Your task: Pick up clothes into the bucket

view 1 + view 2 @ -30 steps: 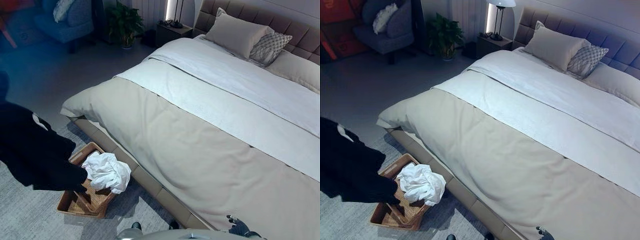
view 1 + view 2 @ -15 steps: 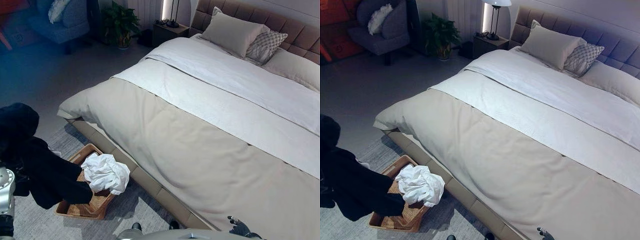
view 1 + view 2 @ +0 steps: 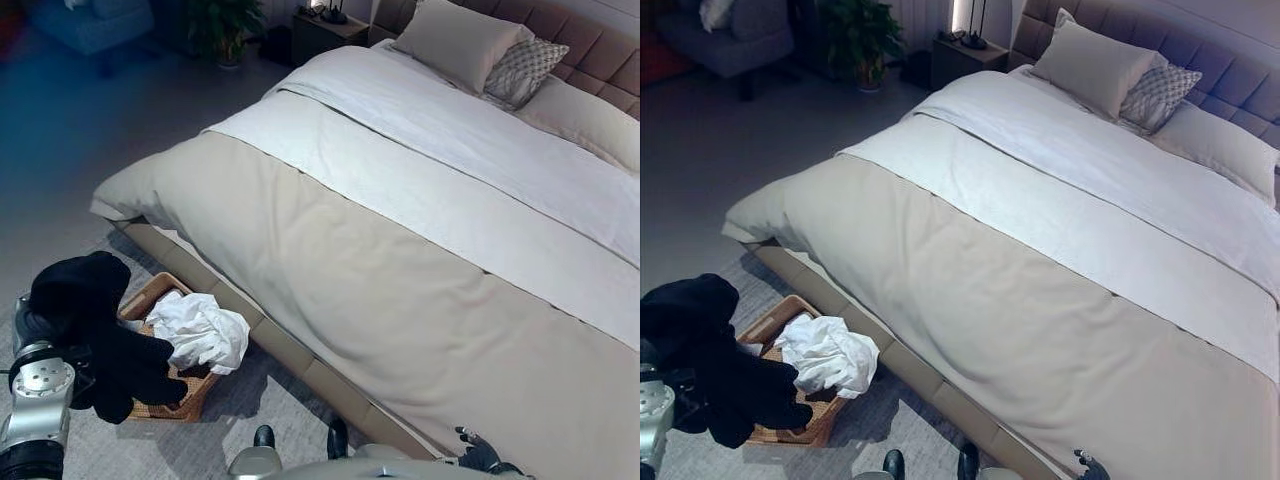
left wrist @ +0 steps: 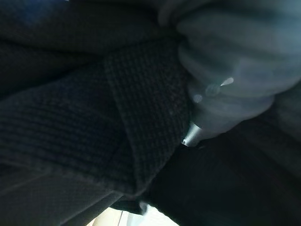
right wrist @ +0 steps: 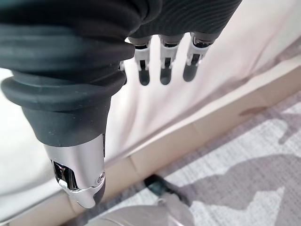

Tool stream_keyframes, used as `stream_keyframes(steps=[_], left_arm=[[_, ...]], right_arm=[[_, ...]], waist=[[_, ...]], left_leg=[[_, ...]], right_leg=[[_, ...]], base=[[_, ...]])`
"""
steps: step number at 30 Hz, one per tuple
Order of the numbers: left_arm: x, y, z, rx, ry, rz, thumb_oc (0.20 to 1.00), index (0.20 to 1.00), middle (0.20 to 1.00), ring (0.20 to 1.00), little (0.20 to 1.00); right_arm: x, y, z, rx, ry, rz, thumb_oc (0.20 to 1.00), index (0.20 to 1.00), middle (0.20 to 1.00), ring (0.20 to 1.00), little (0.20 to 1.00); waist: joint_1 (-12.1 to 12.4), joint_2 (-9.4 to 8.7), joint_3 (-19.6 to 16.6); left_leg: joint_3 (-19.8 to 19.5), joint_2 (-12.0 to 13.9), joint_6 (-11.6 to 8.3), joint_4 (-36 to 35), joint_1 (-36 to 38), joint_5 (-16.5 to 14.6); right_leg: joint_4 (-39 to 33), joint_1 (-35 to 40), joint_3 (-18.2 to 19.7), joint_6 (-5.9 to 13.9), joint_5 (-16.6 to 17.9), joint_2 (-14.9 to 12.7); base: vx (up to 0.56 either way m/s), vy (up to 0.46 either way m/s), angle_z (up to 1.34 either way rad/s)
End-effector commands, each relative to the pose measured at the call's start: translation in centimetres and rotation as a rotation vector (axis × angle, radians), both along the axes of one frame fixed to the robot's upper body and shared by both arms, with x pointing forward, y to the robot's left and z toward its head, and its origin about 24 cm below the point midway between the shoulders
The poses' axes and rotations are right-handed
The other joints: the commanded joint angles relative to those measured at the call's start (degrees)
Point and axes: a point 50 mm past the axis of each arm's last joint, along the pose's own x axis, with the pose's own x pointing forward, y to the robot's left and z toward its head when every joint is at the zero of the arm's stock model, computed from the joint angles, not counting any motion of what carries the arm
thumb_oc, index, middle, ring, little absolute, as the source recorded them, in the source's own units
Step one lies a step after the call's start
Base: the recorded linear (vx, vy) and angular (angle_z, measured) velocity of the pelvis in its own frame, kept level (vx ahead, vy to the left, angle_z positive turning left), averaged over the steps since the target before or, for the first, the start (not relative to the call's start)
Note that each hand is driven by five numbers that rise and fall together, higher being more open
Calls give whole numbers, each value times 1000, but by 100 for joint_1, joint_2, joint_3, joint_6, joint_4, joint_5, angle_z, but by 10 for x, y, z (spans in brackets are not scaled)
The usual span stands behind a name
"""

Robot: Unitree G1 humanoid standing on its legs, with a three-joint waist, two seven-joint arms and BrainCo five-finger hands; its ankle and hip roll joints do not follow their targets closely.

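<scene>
Bedding covers the big bed [image 3: 430, 230], which takes up most of the room, with pillows [image 3: 455, 40] at its far end. Down on the grey rug [image 3: 215, 445] beside the bed sits a woven basket [image 3: 150, 300], and this is the bucket for the clothes. A white garment [image 3: 205, 330] already lies bunched in the basket, spilling over the side nearest the bed.

Next comes the black garment [image 3: 95, 330]. It hangs in a dark heap over the near end of the basket, draped around the left arm. Some of it reaches down onto the basket's rim. So the step in hand looks like dropping this black piece in.

The left robot hand [image 4: 214, 110] is buried in the black cloth. In the left wrist view one silver finger pokes out against the knit, and the fingers are curled on the cloth.

The right robot hand [image 5: 162, 68] hangs low beside the bed frame with its fingers straight and apart, holding nothing.

For the next move, I think the left arm needs to be right over the middle of the basket. Then the cloth has to slip free and fall inside, not onto the rug.
</scene>
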Motion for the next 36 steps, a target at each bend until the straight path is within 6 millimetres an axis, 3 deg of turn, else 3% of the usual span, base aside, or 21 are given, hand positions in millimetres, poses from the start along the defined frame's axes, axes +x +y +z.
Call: stream_keyframes(steps=[1, 9, 12, 15, 16, 21, 26, 27, 36], left_arm=[[28, -1, 45, 122, -154, -60, 200, 200, 200, 200, 200], [42, -9, 66, 146, -268, -80, 200, 200, 200, 200, 200], [50, -15, 91, 158, -413, -104, 200, 200, 200, 200, 200], [52, -17, 102, 162, -475, -103, 200, 200, 200, 200, 200], [55, -19, 115, 179, -539, -105, 200, 200, 200, 200, 200], [60, -18, 138, 257, -564, -113, 200, 200, 200, 200, 200], [58, -12, 134, 277, -510, -88, 200, 200, 200, 200, 200], [55, -5, 123, 264, -453, -59, 200, 200, 200, 200, 200], [43, 9, 89, 230, -279, -3, 200, 200, 200, 200, 200]], right_arm=[[26, -5, 11, -40, -89, 69, 1000, 1000, 1000, 1000, 1000], [31, -2, 11, -37, -104, 77, 1000, 1000, 1000, 1000, 1000], [36, 0, 12, -32, -119, 78, 1000, 1000, 1000, 1000, 1000], [37, 2, 12, -28, -123, 83, 1000, 1000, 1000, 1000, 1000], [36, 3, 11, -27, -119, 85, 1000, 1000, 1000, 1000, 1000], [36, 4, 10, -30, -114, 100, 1000, 1000, 1000, 1000, 1000], [36, 5, 10, -29, -117, 108, 1000, 1000, 1000, 1000, 1000], [38, 5, 11, -29, -123, 107, 1000, 1000, 1000, 1000, 1000], [47, 7, 15, -21, -169, 96, 1000, 1000, 1000, 1000, 1000]], waist=[[-112, 47, 164], [-128, 47, 312], [-130, 18, 370], [-131, 0, 391], [-131, -31, 395], [-128, -69, 389], [-135, -98, 389], [-135, -118, 405], [-100, -350, 581]], left_leg=[[-171, -66, 226, 743, -596, -373], [-137, -101, 249, 919, -762, -420], [-135, -97, 248, 974, -852, -430], [-135, -93, 245, 984, -877, -430], [-138, -81, 243, 981, -895, -425], [-144, -72, 231, 927, -902, -399], [-131, -62, 232, 941, -902, -403], [-123, -58, 233, 957, -921, -403], [-126, 20, 224, 1058, -1128, -352]], right_leg=[[462, -570, -167, 439, 243, -392], [530, -702, -109, 433, 273, -404], [535, -778, -89, 437, 309, -399], [536, -807, -96, 438, 325, -399], [533, -825, -93, 440, 334, -392], [514, -830, -122, 447, 349, -389], [507, -842, -119, 448, 363, -388], [502, -856, -106, 450, 373, -385], [507, -1034, -117, 441, 463, -327]], base=[[-22, 1, -6], [-26, 13, -5], [-29, 2, -3], [-13, -2, 0], [0, 0, 0], [0, 0, 0], [0, 0, 0], [0, 0, 0], [-32, -20, 0]])
